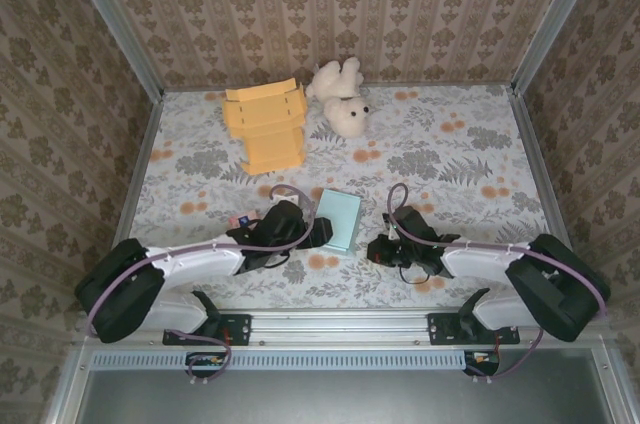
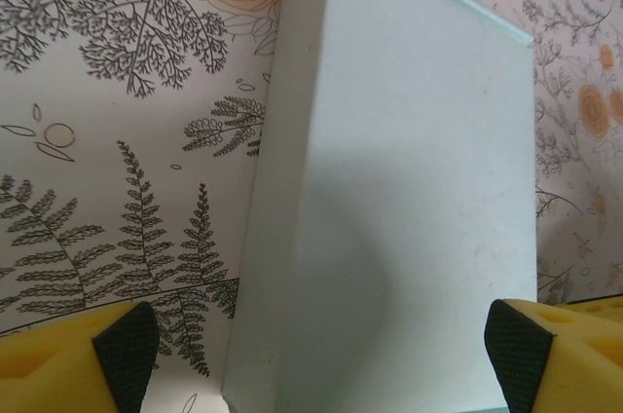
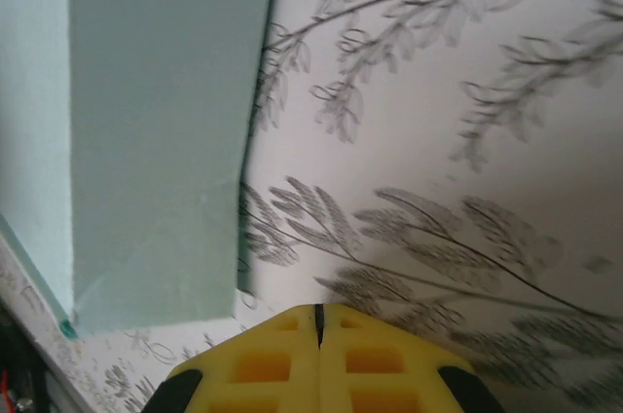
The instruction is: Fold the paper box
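A pale blue closed paper box [image 1: 340, 219] lies flat on the floral table near the middle front. My left gripper [image 1: 322, 232] is at its near left edge, open wide. In the left wrist view the box [image 2: 409, 199] sits between the yellow fingers [image 2: 58, 364], nearer the right pad, with a gap on the left. My right gripper [image 1: 376, 249] rests just right of the box, shut with nothing in it. Its closed fingertips [image 3: 318, 320] point past the box's corner [image 3: 146, 131]. A yellow unfolded paper box [image 1: 266, 124] lies at the back.
A white teddy bear [image 1: 342, 96] lies at the back beside the yellow box. Patterned walls close in the table on three sides. A metal rail [image 1: 340, 324] runs along the near edge by the arm bases.
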